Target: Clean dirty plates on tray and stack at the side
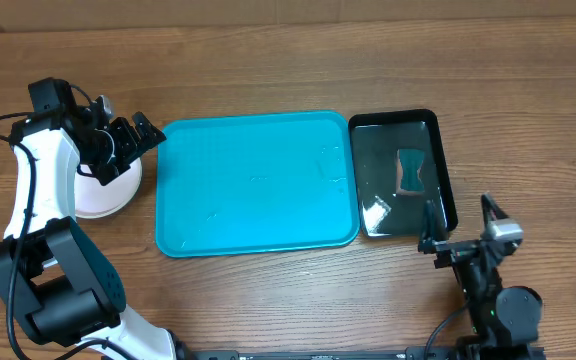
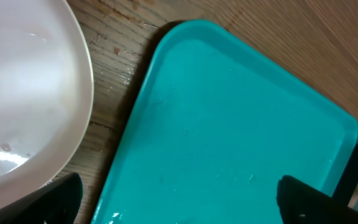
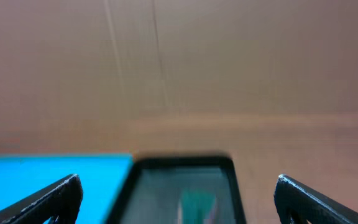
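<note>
The tray [image 1: 258, 180] is lying in the middle of the counter [image 1: 268, 60], with a black tray [image 1: 393, 118] just beside its right edge. A white plate [image 1: 103, 195] is sitting on the counter just left of the tray, with a strip of wood showing between them. The left arm is covering the plate's upper part, and whether other plates are lying under it cannot be told. The left pincer [image 2: 179, 186] is hanging wide open over that strip, gripping nothing; only its dark fingertips [image 2: 309, 199] are showing, cut off at the frame's bottom. The right pincer [image 3: 178, 190] is also standing wide open and empty, near the black tray's front edge, and its view is blurring everything. A small teal object [image 1: 411, 170] in the black tray is too unclear to name.
</note>
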{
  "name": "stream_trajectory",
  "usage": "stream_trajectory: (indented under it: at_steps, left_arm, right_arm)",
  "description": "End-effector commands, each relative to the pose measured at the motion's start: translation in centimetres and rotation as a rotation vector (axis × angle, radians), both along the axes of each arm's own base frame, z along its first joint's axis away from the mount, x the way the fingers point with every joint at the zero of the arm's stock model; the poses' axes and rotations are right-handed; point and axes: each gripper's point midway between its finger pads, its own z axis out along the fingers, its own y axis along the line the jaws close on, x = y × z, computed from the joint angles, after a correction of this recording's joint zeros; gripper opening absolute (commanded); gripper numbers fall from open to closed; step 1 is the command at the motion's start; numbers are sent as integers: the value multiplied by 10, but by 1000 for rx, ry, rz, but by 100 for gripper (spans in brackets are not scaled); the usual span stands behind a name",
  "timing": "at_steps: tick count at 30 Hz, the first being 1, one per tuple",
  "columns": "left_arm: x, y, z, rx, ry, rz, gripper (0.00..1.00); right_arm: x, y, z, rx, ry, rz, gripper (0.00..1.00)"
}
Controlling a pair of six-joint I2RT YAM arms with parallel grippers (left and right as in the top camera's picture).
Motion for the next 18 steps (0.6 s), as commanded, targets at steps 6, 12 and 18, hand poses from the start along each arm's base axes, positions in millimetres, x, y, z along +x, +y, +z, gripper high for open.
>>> stream_trajectory:
  at_steps: [6,12,18]
  left_arm:
    - [0,-3,1,-2,-10,-19,100]
    - [0,-3,1,-2,-10,-19,100]
    - [0,-3,1,-2,-10,-19,100]
  right_arm:
    - [0,1,-12,-234,-3,6,100]
    - [0,1,-12,-222,-1,5,100]
    - [0,1,-12,-222,-1,6,100]
